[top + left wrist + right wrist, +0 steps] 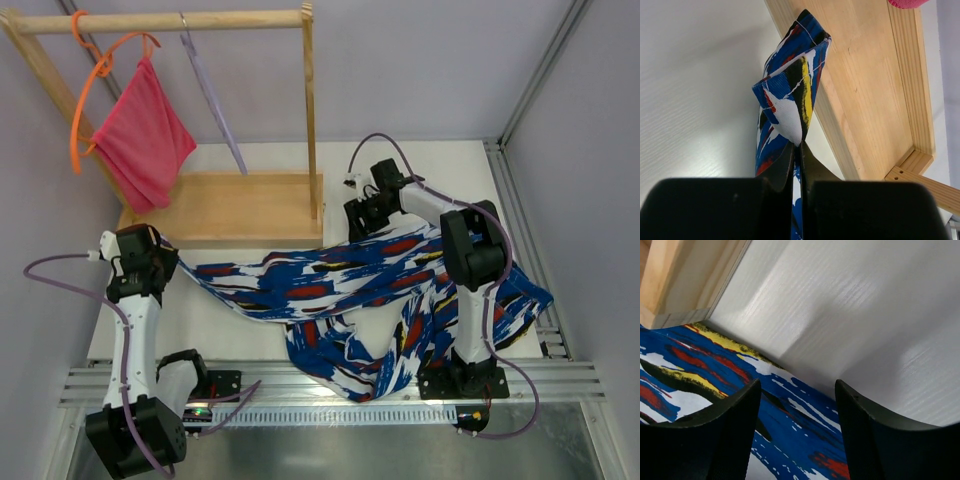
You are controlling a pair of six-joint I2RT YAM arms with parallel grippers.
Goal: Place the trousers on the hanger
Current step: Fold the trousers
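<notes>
On the white table (430,165) the one pair of blue, white, red and black print cloth trousers (330,275) lies spread, one end pinched tight in the left gripper (797,150), while the right gripper (798,386) hangs with fingers wide apart over its far edge. Grasping seems the step in hand. Next the right must close on cloth, then both lift it to the one thin lavender plastic hanger (213,100), hanging beside one orange hanger (85,95).
</notes>
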